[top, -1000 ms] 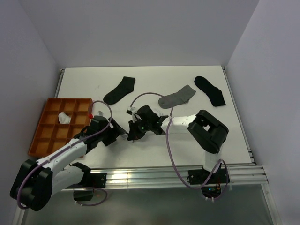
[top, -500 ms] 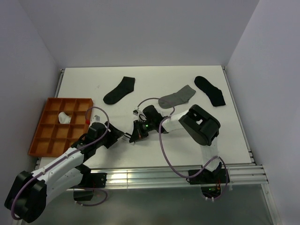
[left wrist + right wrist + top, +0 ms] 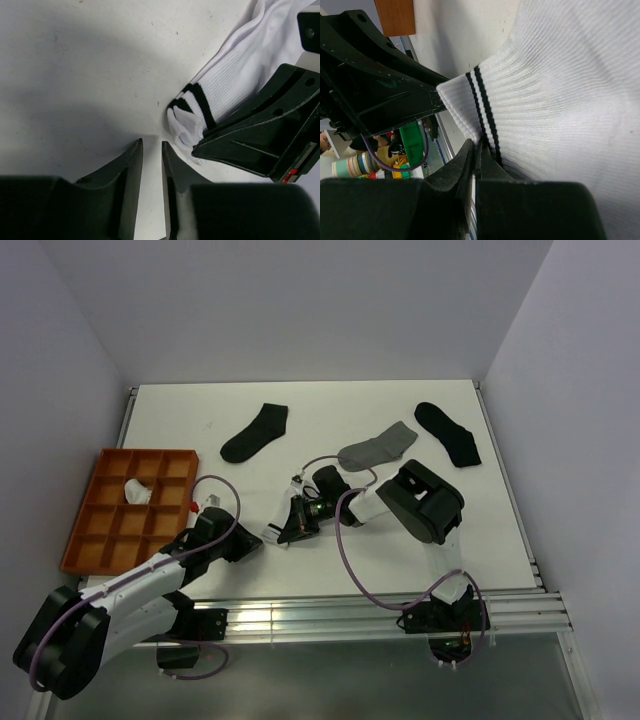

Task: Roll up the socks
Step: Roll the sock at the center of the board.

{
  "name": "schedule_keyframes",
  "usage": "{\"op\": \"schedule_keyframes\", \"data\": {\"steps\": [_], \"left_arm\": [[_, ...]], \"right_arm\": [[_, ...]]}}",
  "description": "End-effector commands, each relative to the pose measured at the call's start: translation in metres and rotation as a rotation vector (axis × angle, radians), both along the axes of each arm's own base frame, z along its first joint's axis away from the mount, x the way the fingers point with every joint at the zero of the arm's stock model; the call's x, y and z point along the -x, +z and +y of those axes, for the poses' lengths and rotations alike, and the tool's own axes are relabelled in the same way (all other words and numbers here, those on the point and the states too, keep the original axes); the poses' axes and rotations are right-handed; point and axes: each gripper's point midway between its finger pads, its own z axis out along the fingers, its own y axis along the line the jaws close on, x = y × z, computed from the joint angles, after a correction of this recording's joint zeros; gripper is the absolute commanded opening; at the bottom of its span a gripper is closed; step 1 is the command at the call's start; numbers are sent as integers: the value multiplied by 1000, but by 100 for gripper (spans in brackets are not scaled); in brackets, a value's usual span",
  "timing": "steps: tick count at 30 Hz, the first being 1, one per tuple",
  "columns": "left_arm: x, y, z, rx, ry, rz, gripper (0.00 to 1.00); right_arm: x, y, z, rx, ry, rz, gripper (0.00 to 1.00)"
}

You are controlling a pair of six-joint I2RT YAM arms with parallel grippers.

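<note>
Since a second ago the left gripper [image 3: 152, 146] has narrowed to a slim gap and holds nothing. Orange tray [image 3: 76, 552]: one white bundle [image 3: 135, 491] in a compartment toward its far end. Striped sock [image 3: 227, 75] lies mid-table [image 3: 400, 400], its cuff just beside the left fingertips and not touching them. The right gripper [image 3: 476, 146] is clamped on that cuff.

Robotics lab test cell: white bench [image 3: 330, 410] boxed in by plain pale walls [image 3: 300, 300], 2 robot arms, left [image 3: 140, 585] & right [image 3: 425, 505], bolted to alu rails [image 3: 330, 615] at near edge, loose cabling [image 3: 345, 560], tape rolls [image 3: 350, 167] in bkgd.
</note>
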Motion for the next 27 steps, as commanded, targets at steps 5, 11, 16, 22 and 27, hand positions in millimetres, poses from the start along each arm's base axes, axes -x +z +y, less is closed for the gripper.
{"op": "schedule_keyframes", "data": {"steps": [5,11,16,22,27], "left_arm": [[-8,-2,-7,-8,-16,-14,22],[-14,0,-12,3,-13,-19,20],[-20,9,-15,18,-13,-46,23],[-25,13,-18,15,-20,-54,29],[-26,8,-19,10,-19,-43,29]], "right_arm": [[-4,-15,-4,51,-25,18,0],[-5,-16,-3,56,-25,22,0],[-5,-16,-3,60,-22,22,0],[-8,-16,-2,66,-19,13,0],[-8,-16,-2,78,-17,13,0]]}}
